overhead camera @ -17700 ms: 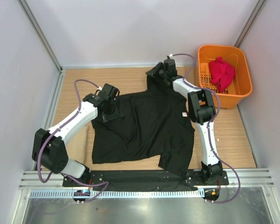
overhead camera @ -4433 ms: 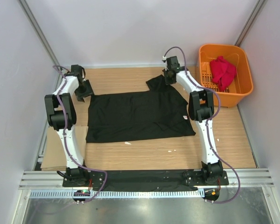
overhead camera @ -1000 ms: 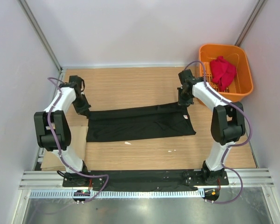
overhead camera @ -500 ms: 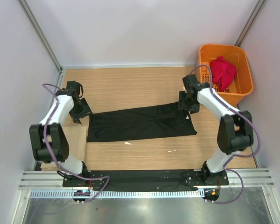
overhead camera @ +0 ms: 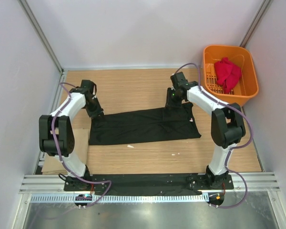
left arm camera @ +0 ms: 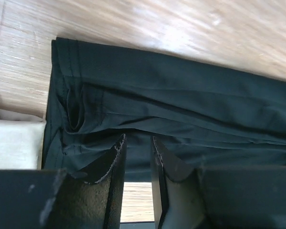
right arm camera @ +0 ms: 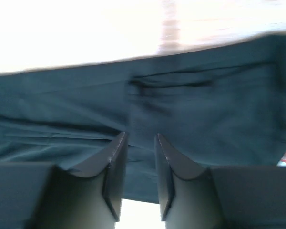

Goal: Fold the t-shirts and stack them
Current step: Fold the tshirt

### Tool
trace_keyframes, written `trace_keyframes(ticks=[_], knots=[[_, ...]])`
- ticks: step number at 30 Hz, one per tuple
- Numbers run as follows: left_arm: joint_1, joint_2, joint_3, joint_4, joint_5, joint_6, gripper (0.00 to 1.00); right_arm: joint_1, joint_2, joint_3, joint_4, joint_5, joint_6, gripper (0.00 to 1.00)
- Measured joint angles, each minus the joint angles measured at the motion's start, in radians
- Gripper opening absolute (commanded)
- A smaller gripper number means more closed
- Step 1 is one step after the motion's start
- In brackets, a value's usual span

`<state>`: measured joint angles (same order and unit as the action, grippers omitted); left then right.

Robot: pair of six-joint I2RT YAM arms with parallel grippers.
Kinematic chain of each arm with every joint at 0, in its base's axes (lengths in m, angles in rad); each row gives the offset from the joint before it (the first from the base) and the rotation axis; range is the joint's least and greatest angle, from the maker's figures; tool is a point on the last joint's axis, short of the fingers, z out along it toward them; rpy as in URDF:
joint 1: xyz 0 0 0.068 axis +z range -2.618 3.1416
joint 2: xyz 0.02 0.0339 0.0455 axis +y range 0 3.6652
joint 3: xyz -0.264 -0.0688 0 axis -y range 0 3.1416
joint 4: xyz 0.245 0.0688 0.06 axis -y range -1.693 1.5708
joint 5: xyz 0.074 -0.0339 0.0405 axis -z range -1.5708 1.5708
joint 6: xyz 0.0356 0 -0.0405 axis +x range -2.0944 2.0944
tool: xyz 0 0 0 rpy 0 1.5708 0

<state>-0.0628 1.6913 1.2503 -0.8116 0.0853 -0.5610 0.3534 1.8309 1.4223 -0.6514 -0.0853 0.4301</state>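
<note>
Nearest: bare wood worktop [overhead camera: 148,160] ahead of the arm bases, with two small white scraps [overhead camera: 130,146] on it, clear of the cloth.

Mid worktop: black t-shirt [overhead camera: 143,125], folded to a long narrow band running left to right, flat, layered creases along its length in the left wrist view [left arm camera: 171,109]. White label [overhead camera: 190,119] near its right end. Looks like the lengthwise fold is in; crossways folds judged not yet done.

Left end of the band next to the tan folded t-shirt, just beside it or slightly overlapping, cannot tell which. Tan t-shirt's edge a possible snag when pinching that end.

Left arm [overhead camera: 71,105] reaching over the far-left corner of the band. Left jaws pointing down at the cloth, slightly apart, narrow gap, nothing between them. Probably placed there to take the hem end for the next fold.

Right arm [overhead camera: 200,98] over the far long edge, right of centre, short of the right end. Right jaws likewise a little apart and empty, black cloth [right arm camera: 190,109] beneath them; blurred view, contact with the cloth not clear. Bunched cloth under that spot likely to need smoothing.

Farthest, right corner: orange basket [overhead camera: 236,99], well apart from the band, with the red t-shirt [overhead camera: 226,71] crumpled inside, unfolded. Basket wall and the right arm's own elbow in the way of a straight reach to it. Stacking not yet started.
</note>
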Motion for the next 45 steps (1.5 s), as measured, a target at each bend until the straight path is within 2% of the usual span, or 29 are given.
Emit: trace_keyframes(ticks=[4, 7, 8, 15, 16, 18, 19, 24, 27, 31, 35, 41, 45], knots=[[0.001, 0.021, -0.015, -0.002, -0.004, 0.016, 0.27, 0.037, 0.040, 0.010, 0.012, -0.059, 0.039, 0.31], [0.002, 0.021, -0.032, 0.002, -0.020, 0.021, 0.28, 0.042, 0.036, -0.002, 0.037, -0.080, 0.061, 0.35], [0.002, 0.022, -0.043, 0.003, -0.026, 0.022, 0.29, 0.041, 0.032, -0.013, 0.044, -0.079, 0.068, 0.42], [0.002, 0.115, -0.071, 0.007, -0.083, 0.056, 0.31, 0.035, -0.056, -0.146, 0.011, 0.061, 0.160, 0.66], [0.002, 0.131, -0.071, 0.006, -0.093, 0.064, 0.34, 0.035, -0.075, -0.160, 0.002, 0.090, 0.185, 0.70], [0.002, 0.128, -0.071, 0.005, -0.098, 0.070, 0.42, 0.035, -0.121, -0.184, -0.010, 0.144, 0.250, 0.83], [0.001, 0.116, -0.071, 0.004, -0.103, 0.071, 0.44, 0.035, -0.147, -0.196, -0.011, 0.166, 0.286, 1.00], [-0.003, -0.053, -0.064, -0.005, -0.098, 0.050, 0.50, 0.043, -0.273, -0.262, -0.013, 0.248, 0.504, 1.00], [-0.020, -0.158, -0.034, -0.014, -0.079, 0.032, 0.51, 0.064, -0.273, -0.265, -0.030, 0.289, 0.629, 1.00], [-0.062, -0.267, -0.013, -0.012, -0.050, 0.009, 0.52, 0.093, -0.184, -0.227, -0.065, 0.327, 0.740, 1.00], [-0.079, -0.310, -0.017, -0.018, -0.031, -0.003, 0.52, 0.112, -0.061, -0.157, -0.085, 0.357, 0.806, 1.00], [-0.079, -0.360, -0.057, -0.043, -0.031, -0.003, 0.54, 0.115, 0.064, -0.098, -0.093, 0.396, 0.826, 1.00], [-0.079, -0.377, -0.058, -0.059, -0.032, 0.002, 0.59, 0.115, 0.119, -0.057, -0.104, 0.411, 0.826, 1.00]])
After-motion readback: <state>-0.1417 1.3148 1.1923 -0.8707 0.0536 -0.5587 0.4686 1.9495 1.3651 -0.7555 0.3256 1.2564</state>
